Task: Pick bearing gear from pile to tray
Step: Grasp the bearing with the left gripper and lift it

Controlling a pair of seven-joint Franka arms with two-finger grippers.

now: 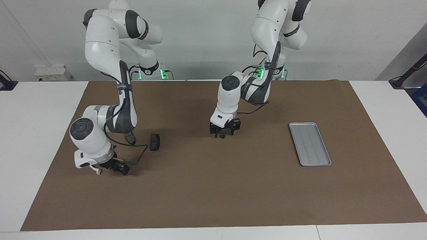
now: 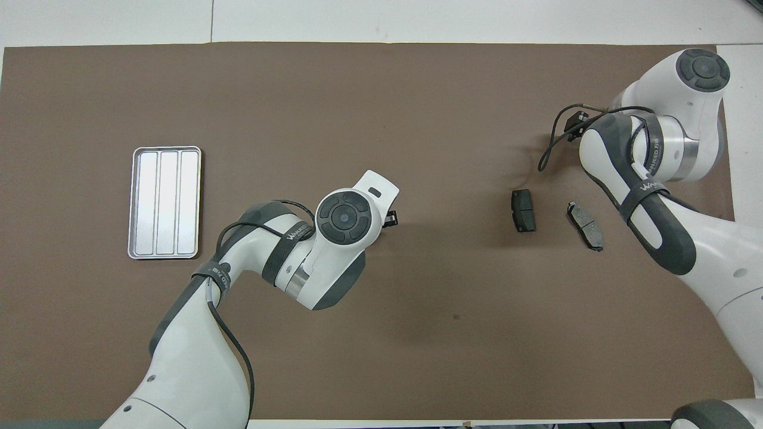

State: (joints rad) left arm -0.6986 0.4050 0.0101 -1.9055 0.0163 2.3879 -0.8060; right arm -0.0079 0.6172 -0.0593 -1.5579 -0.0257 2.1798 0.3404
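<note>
From the facing view you can see the gear (image 1: pixel 222 136), a tiny black round piece on the brown mat (image 1: pixel 213 186), with the left hand (image 1: pixel 223 130) low over it; its fingertips stand either side of the gear, slightly nearer the robots, and you cannot tell whether they touch it; the gap between them is still visible, so read the fingers as apart, not clamped; in the overhead view the left arm's wrist covers the gear altogether, and only a dark bit of the hand (image 2: pixel 390 218) pokes out past the white housing.

The overhead view gives you what the facing view partly hides: two pads lie toward the right arm's end from the gear, one pad (image 2: pixel 523 210) dark and clear of the arms, the second pad (image 2: pixel 585 224) greyer and just beside the right forearm; in the facing view you see both pads; the other is partly covered by the right arm.

The right hand (image 1: pixel 115 166) sits low near the mat, farther from the robots than the gear and well toward the right arm's end; whether its fingers are apart or together I cannot tell; overhead a dark part of it pokes out beside its own wrist.

The tray (image 1: pixel 310 144) lies well apart from the gear toward the left arm's end of the surface, with nothing in it; overhead the tray (image 2: pixel 164 202) shows its lengthwise ridges; a black cable (image 2: pixel 551 143) loops from the right wrist.
</note>
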